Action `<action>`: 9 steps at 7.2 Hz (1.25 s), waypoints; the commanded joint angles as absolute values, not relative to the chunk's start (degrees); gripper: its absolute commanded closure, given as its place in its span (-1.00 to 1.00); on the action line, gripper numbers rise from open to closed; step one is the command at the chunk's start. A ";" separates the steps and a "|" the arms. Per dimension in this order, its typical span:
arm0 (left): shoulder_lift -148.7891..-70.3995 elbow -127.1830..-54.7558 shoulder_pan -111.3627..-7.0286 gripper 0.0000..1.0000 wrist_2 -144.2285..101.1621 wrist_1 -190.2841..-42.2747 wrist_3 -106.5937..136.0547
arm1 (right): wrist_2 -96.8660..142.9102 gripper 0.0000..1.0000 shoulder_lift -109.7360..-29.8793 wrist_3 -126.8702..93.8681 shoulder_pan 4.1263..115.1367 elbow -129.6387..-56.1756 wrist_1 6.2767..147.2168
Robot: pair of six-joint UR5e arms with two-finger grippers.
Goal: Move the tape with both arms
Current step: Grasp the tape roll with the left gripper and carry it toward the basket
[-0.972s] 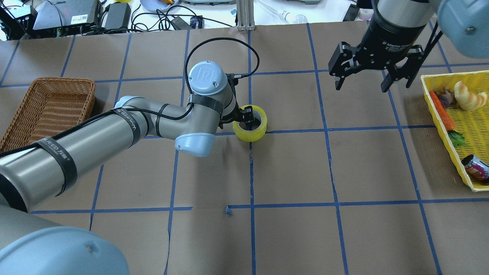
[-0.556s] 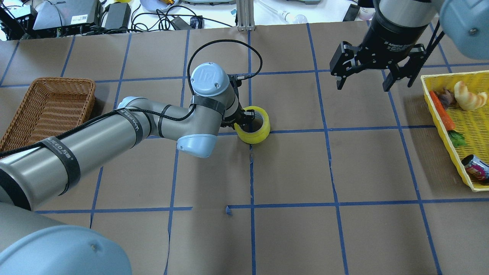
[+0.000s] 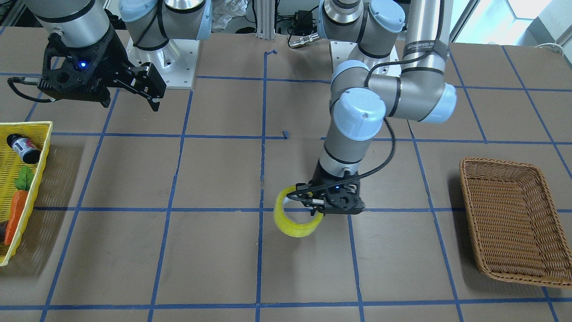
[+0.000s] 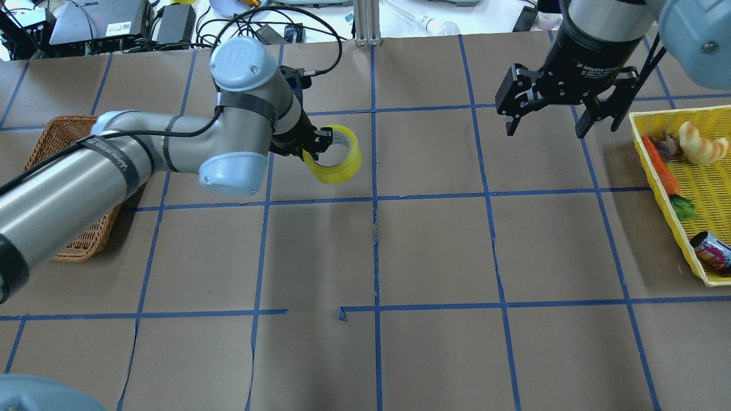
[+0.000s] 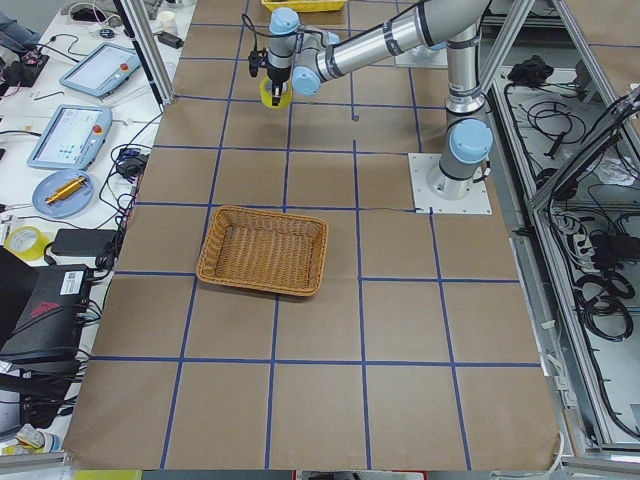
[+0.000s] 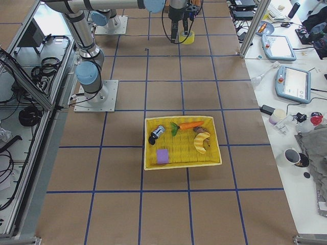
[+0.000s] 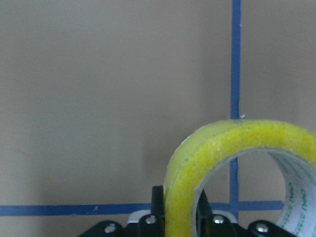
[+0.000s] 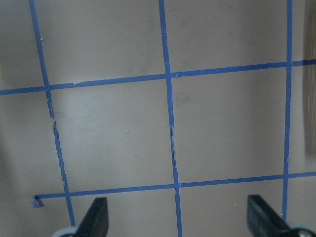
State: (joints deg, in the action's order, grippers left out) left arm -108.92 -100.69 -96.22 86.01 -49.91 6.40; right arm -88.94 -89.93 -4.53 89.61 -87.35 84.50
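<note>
The left gripper (image 4: 313, 142) is clamped on the wall of the tape (image 4: 338, 162); the left wrist view shows one finger inside the ring and one outside. The roll hangs tilted on edge, lifted clear of the brown paper table (image 4: 434, 251). In the overhead view it sits just left of the centre blue line (image 4: 374, 160). The left arm reaches in clear of the wicker basket (image 4: 54, 134). The right gripper (image 4: 545, 131) hangs wide open and empty, well apart from the roll and near the yellow tray (image 4: 708, 281)
</note>
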 commanded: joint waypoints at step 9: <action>-112.47 -91.42 -47.65 0.97 86.31 -61.80 -63.87 | -88.51 -1.00 -91.84 -5.10 89.82 -87.27 85.25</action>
State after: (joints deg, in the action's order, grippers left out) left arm -109.00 -92.85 -51.18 86.45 -63.17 -58.17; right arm -88.79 -91.53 -5.11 89.76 -87.14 85.18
